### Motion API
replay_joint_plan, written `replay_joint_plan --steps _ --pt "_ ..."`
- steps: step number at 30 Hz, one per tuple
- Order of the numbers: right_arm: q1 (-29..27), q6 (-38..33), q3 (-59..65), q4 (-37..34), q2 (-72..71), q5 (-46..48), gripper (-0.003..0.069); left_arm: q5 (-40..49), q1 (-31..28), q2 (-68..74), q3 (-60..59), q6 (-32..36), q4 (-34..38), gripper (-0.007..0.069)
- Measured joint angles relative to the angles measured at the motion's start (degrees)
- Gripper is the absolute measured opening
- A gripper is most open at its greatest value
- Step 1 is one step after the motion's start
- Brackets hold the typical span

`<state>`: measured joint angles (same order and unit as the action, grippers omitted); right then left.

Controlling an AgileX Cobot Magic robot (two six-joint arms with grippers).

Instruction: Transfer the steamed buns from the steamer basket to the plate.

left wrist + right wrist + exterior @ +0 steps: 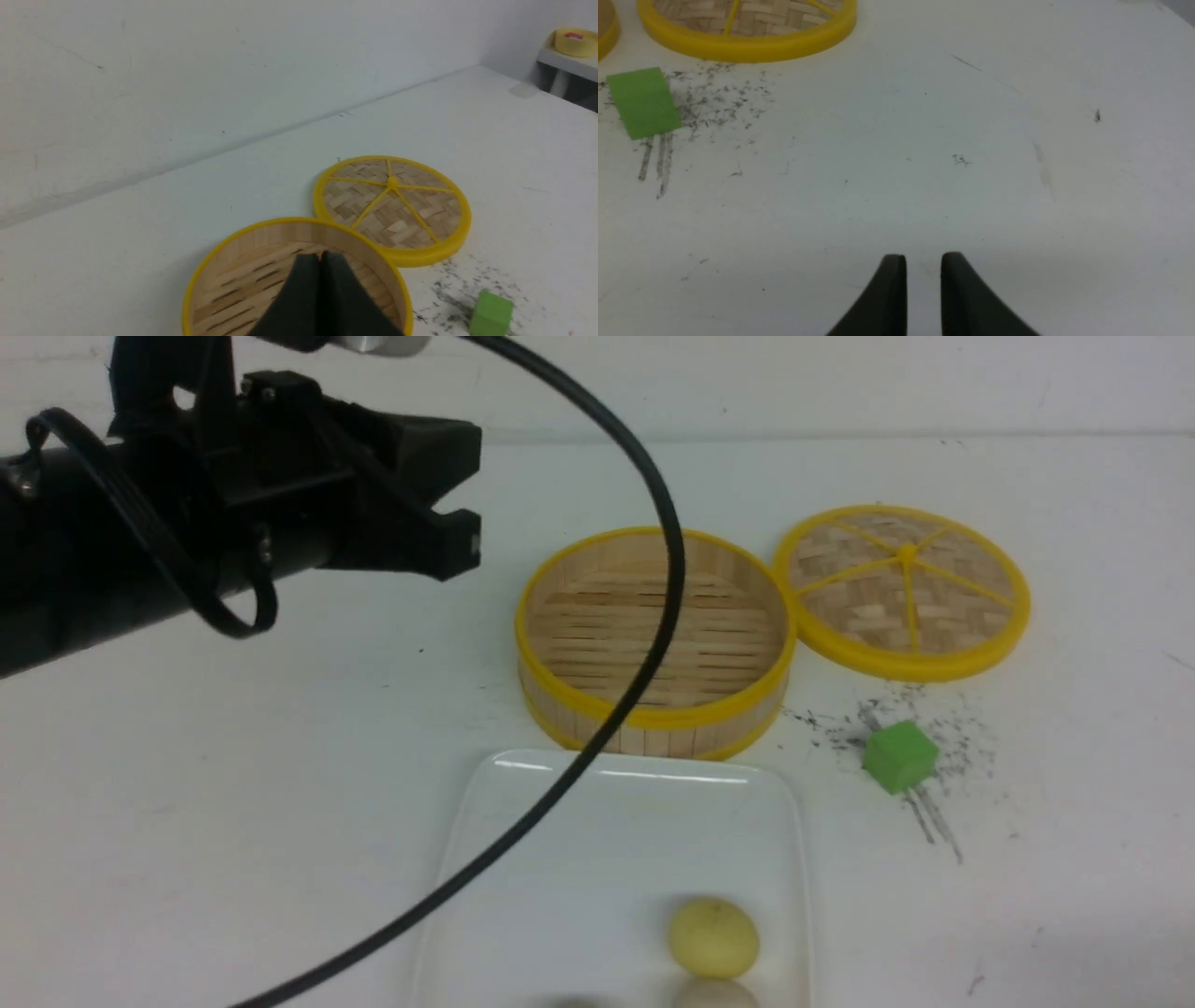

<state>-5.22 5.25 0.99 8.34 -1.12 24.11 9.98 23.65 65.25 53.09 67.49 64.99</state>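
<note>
The steamer basket [738, 714] stands empty at mid-table, its slatted floor bare. Nearer to me lies the white plate [607, 859]. On it rests a pale yellow steamed bun [712, 938], and an off-white bun [714, 995] is cut off by the picture's lower edge. My left gripper [459, 523] hangs raised to the left of the basket. In the left wrist view its fingers [306, 280] are pressed together with nothing between them, above the basket [233, 289]. My right gripper [923, 261] is out of the front view. It hovers over bare table, slightly open and empty.
The woven lid [901, 588] with yellow spokes lies flat, touching the basket's right side. A green cube [899, 756] sits on dark scuff marks right of the plate and shows again as the cube [642, 101] in the right wrist view. A black cable [653, 616] sweeps across basket and plate.
</note>
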Motion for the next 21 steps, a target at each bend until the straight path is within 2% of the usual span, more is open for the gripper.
replay_joint_plan --steps 13,17,21 --pt "0.00 0.00 0.00 0.02 0.00 0.00 0.0153 -9.65 0.00 -2.73 0.00 4.46 0.41 0.0002" --pt "0.00 0.00 0.00 0.02 0.00 0.00 0.0161 -17.59 0.00 -2.84 0.00 4.57 4.08 0.0002" --pt "0.00 0.00 0.00 0.07 0.00 0.00 0.0165 -21.01 0.00 -2.89 0.00 4.87 7.77 0.0002"
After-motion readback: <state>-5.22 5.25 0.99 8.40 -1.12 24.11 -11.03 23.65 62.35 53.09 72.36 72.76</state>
